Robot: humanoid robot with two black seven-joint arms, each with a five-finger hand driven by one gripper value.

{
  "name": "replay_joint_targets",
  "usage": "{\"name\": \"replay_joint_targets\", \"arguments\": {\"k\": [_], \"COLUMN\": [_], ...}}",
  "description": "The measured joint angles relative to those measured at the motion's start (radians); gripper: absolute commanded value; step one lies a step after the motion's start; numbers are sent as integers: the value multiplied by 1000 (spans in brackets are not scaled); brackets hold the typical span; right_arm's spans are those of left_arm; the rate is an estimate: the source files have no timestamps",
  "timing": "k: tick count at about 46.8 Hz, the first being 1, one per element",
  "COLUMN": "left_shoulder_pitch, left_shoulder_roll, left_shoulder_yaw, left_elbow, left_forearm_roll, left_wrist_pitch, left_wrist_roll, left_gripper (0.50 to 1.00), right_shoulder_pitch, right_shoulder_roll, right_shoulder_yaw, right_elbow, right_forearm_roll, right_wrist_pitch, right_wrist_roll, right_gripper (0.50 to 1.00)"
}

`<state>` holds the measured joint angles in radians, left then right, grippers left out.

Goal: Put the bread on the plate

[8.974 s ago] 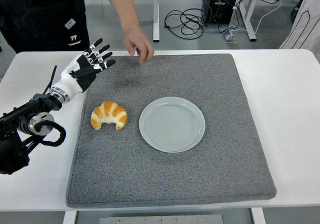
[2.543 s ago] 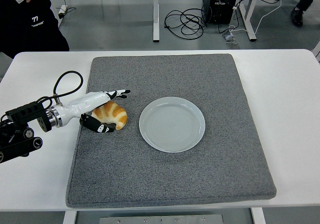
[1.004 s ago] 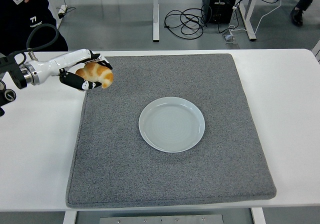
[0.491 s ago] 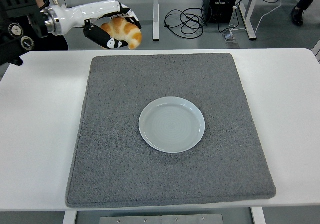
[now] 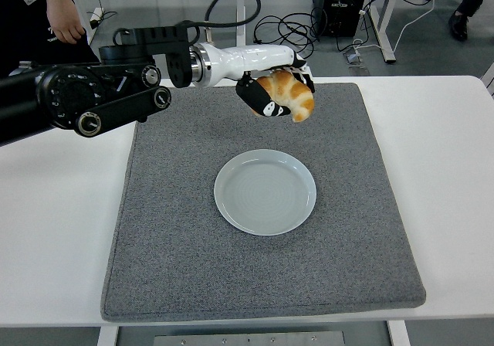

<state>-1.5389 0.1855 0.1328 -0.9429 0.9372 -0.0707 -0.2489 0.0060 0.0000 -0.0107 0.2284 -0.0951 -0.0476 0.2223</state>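
My left hand [image 5: 274, 91] is shut on the bread, a golden croissant [image 5: 291, 93], and holds it in the air. It hangs over the far part of the grey mat [image 5: 177, 238], beyond the plate and slightly right of its centre. The pale blue-grey plate [image 5: 265, 191] lies empty in the middle of the mat. My left arm [image 5: 116, 91] stretches in from the left edge across the mat's far left corner. The right arm is out of view.
A person in dark clothes stands at the top left, a hand [image 5: 68, 28] hanging by the table's far edge. Cables [image 5: 282, 33] and desk legs lie on the floor behind the white table [image 5: 440, 168].
My left arm has swung right and slightly nearer with the croissant, from beyond the mat's far left corner to above the mat behind the plate. The person's hand has come into view.
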Motion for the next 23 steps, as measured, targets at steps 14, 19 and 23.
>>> {"name": "replay_joint_targets", "arguments": {"k": [14, 19, 23], "left_shoulder_pitch": [30, 78, 122], "left_shoulder_roll": [-47, -42, -40], "left_shoulder_yaw": [59, 64, 64], "left_elbow": [-24, -31, -34], "left_forearm_roll": [87, 151, 180], "left_wrist_pitch": [71, 124, 167], "left_wrist_roll": [-9, -15, -24], "left_gripper": [500, 500, 500], "right_shoulder_pitch": [0, 0, 0], "right_shoulder_roll": [0, 0, 0], "right_shoulder_yaw": [1, 0, 0], "right_elbow": [-2, -3, -3], "right_forearm_roll": [0, 0, 0], "right_wrist_pitch": [0, 0, 0], "right_wrist_roll": [0, 0, 0], "right_gripper": [1000, 1000, 1000]}}
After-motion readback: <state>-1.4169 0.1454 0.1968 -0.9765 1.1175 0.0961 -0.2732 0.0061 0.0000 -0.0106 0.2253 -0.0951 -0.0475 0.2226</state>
